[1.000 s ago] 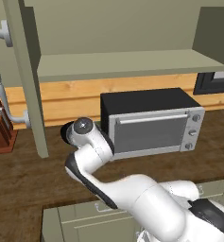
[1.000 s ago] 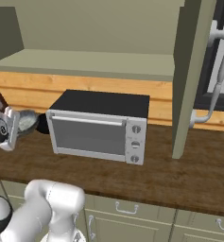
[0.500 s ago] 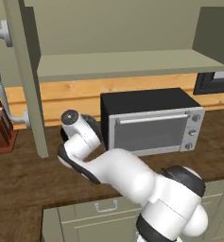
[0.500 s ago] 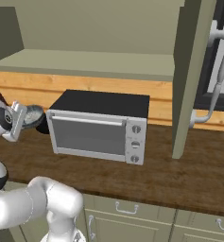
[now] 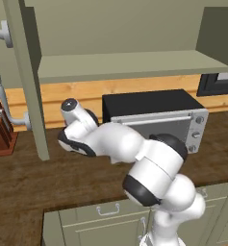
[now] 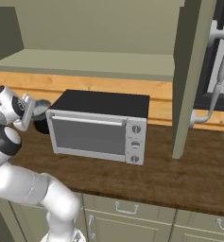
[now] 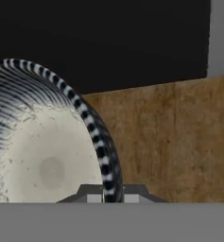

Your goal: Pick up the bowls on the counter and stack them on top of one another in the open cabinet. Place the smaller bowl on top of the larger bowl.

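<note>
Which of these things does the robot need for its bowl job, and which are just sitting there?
For the job:
small bowl, its rim between the gripper tips
black bowl
counter
cabinet

Just sitting there:
oven
knife block

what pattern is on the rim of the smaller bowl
Black-and-white stripes around the smaller bowl rim, with a pale speckled inside; the hand view shows it best.

A white robot arm (image 6: 19,182) reaches to the far left, its hand (image 6: 29,108) at a small grey bowl (image 6: 41,107) beside a black toaster oven (image 6: 101,125) on the dark wood surface (image 6: 189,175).
</note>
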Robot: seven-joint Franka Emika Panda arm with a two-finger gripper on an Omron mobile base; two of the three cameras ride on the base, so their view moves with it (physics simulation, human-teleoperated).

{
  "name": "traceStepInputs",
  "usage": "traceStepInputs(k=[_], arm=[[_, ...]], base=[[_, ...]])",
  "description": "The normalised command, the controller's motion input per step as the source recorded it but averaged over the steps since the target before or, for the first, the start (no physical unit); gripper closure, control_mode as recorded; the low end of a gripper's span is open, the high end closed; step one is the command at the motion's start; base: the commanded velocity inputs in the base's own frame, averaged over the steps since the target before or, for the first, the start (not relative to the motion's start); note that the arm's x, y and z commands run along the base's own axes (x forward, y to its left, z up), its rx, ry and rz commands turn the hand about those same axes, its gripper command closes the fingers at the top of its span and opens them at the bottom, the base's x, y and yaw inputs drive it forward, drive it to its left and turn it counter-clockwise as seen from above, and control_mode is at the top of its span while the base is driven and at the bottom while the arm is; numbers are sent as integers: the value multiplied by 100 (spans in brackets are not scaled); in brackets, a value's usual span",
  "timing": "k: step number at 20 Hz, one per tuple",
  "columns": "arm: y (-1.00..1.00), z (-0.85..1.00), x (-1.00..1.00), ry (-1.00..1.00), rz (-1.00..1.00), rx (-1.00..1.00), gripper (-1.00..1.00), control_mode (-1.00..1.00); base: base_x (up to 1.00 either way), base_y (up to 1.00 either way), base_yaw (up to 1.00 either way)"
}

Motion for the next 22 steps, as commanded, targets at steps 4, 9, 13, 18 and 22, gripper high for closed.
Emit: traceStepInputs(k=[4, 9, 13, 18, 22], arm=[[25, -38, 49, 2, -7, 0, 100, -100], [39, -35, 51, 3, -13, 0, 100, -100], [42, -23, 21, 2, -18, 0, 100, -100], [35, -27, 4, 1, -19, 0, 100, -100], [18, -31, 26, 4, -15, 0, 100, -100]], base=[[0, 0, 0], [0, 0, 0], [0, 0, 0], [0, 0, 0], [0, 0, 0]])
